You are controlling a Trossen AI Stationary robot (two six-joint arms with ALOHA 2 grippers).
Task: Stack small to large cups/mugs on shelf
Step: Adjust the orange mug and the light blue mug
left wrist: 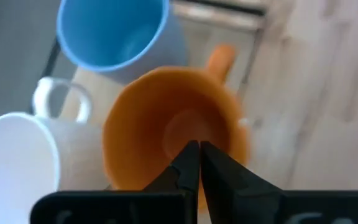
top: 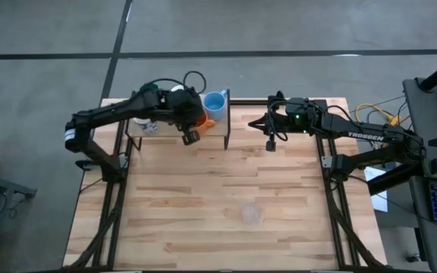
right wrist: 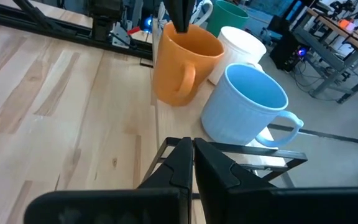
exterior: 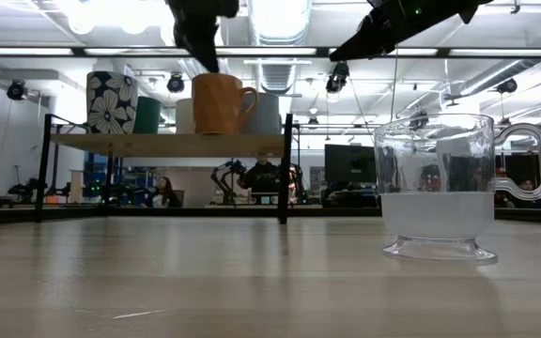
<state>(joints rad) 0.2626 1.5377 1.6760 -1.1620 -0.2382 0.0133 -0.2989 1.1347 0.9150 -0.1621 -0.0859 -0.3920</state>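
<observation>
- Found the fingers of the left gripper [left wrist: 199,146] pressed together on nothing, poised above the open mouth of the orange mug [left wrist: 166,124]. Judged that a descent in this state could jab the rim or inner wall and tip the mug.
- Located the orange mug upright on the shelf [exterior: 167,144], apparently close to the shelf's edge. Judged that a sideways nudge could push it off onto the tabletop [top: 173,189].
- Noted the white mug [left wrist: 17,155] and the light blue cup [left wrist: 114,31] standing just beside the orange mug. Judged that a knock to one could carry into the others.
- Found the fingers of the right gripper [right wrist: 188,146] likewise pressed together and empty, hovering over the tabletop near the shelf's end post and facing the same cups. Judged a clash of the two arms possible if both reached for the shelf together.
- Located the clear cup [top: 250,214] alone on the tabletop, well apart from the shelf and not yet stacked. Judged its see-through wall hard to place and smooth to grip, so a misjudged pinch could skid or topple it.
- Noted the dark green cup [exterior: 146,113] and a flower-patterned cup [exterior: 111,101] at the shelf's other end. Judged the shelf crowded, leaving little room for error when nesting.
</observation>
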